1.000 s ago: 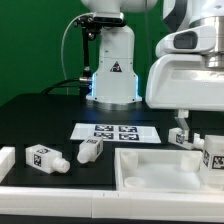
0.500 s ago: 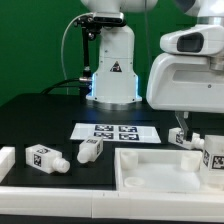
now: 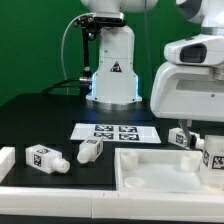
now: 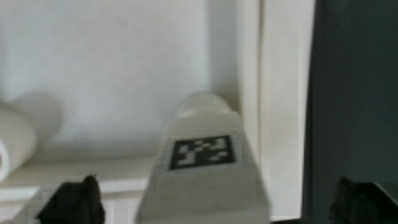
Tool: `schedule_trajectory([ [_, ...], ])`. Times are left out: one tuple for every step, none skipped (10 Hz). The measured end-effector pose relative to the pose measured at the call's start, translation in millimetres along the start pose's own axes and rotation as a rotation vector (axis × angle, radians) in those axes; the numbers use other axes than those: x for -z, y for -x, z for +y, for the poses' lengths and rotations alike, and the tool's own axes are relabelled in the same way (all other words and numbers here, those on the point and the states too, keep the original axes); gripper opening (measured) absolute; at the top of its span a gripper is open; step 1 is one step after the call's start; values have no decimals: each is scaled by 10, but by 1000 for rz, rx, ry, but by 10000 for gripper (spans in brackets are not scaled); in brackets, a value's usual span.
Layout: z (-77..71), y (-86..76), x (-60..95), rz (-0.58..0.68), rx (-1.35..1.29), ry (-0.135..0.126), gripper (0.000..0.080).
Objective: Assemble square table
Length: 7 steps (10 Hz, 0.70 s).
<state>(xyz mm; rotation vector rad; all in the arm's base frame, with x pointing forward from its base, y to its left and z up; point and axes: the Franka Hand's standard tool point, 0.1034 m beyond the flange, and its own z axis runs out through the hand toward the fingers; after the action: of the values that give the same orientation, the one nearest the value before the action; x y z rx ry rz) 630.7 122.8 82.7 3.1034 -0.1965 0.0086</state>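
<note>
Gripper (image 4: 221, 197): jaws spread wide, holding nothing. You see a clear gap on each side betw. the fingers (image 4: 75, 200) and the part between them.
Tagged leg (image 4: 205, 150): lies betw. the fingers, touching neither, tag facing the wrist cam, white surface beneath it.
Arm (image 3: 190, 85): hangs over the right side of the scene; fingertips mostly hidden in the ext. view.
Tabletop (image 3: 160, 170): near right on the black table (image 3: 40, 115), flat, rim up.
Right-edge leg (image 3: 213, 158): over the tabletop's right part, cut off by the frame. You can't tell for sure that it's the one in the wrist view.
Far leg (image 3: 180, 137): just beyond the tabletop's far rim, under the arm.
Left leg (image 3: 40, 157): near left, on its side.
Middle leg (image 3: 90, 150): just right of the left leg, apart from it.
Marker board (image 3: 115, 130): centre, beyond the middle leg.
Rail (image 3: 70, 190): along the near edge.
</note>
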Motion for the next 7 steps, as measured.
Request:
schedule_trajectory([
  [7, -3, 1, 0, 2, -3, 533],
  [19, -7, -1, -1, -35, -3, 396],
  [16, -6, -1, -1, -109, -4, 396],
  [15, -5, -2, -1, -192, -4, 284],
  [14, -5, -2, -1, -250, -4, 284],
  [11, -4, -2, -2, -299, -5, 284],
  [23, -7, -11, 1, -387, -7, 284],
])
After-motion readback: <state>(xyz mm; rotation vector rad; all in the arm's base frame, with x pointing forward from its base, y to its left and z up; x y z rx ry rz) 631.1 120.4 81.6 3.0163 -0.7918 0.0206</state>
